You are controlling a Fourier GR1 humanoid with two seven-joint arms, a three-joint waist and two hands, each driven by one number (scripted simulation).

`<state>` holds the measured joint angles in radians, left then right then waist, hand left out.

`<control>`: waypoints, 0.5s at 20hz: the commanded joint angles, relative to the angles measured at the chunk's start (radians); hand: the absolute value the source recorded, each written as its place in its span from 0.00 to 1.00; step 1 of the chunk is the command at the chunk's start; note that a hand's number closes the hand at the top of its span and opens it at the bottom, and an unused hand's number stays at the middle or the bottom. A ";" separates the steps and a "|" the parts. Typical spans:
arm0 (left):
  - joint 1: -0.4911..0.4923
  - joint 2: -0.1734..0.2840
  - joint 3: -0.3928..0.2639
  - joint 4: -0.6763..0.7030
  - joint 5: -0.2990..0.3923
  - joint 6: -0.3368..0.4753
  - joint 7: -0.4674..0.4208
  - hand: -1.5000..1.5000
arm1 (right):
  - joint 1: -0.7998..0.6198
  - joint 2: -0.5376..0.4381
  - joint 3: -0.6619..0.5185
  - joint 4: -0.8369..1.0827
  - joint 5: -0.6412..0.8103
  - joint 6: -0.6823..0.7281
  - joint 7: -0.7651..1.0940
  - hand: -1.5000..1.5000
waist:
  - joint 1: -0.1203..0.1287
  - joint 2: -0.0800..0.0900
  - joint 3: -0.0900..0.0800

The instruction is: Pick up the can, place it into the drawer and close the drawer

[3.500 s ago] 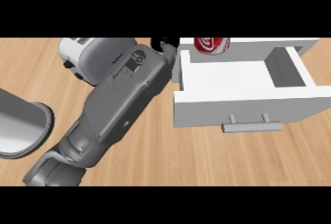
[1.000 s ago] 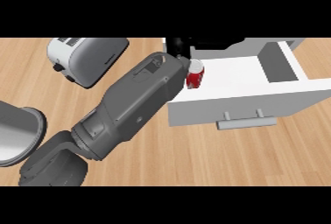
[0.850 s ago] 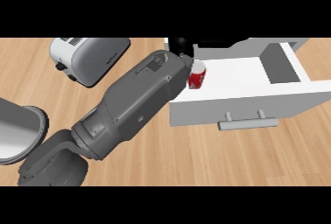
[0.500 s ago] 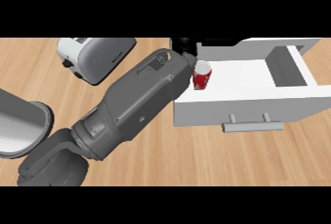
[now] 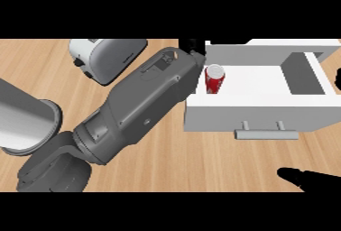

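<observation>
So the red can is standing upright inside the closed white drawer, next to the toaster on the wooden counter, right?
Not quite: the drawer is open, not closed. The head view shows it pulled out, with the red can upright inside at its left end. The toaster does sit on the wooden counter.

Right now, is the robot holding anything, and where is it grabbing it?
No, the left hand has let go of the red can, which stands free inside the open drawer. The right hand holds nothing.
</observation>
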<state>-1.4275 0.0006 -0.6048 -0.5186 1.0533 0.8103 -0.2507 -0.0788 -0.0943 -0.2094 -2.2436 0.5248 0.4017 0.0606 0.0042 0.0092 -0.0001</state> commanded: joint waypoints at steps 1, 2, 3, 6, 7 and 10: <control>0.031 0.025 0.021 0.012 -0.014 -0.028 0.015 0.00 | -0.082 0.023 0.119 0.131 0.195 -0.112 -0.057 0.00 | 0.011 -0.002 0.000; -0.004 0.018 0.011 -0.005 -0.025 0.000 0.050 0.00 | -0.062 0.039 0.168 0.155 0.259 -0.134 -0.053 0.00 | 0.011 -0.005 0.000; 0.014 0.000 0.021 0.013 -0.038 -0.003 0.013 0.00 | -0.130 -0.011 0.133 0.178 0.229 -0.110 -0.051 0.00 | 0.000 -0.004 0.000; 0.011 0.037 0.014 0.023 -0.050 -0.031 0.041 0.00 | -0.241 -0.016 0.201 0.349 0.351 -0.167 -0.060 0.00 | 0.015 0.001 0.000; 0.007 0.053 0.004 -0.072 -0.051 0.021 0.095 0.00 | -0.233 -0.068 0.124 0.408 0.316 -0.166 -0.115 0.00 | 0.030 -0.011 0.000; 0.017 0.064 0.019 -0.045 -0.066 0.018 0.084 0.00 | -0.246 -0.022 0.247 0.547 0.450 -0.278 -0.171 0.00 | 0.025 -0.004 0.001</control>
<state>-1.4070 0.0444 -0.5916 -0.5498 1.0039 0.8130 -0.1931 -0.2800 -0.1193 -0.0309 -1.8601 0.8652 0.2114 -0.0492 0.0239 0.0050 0.0000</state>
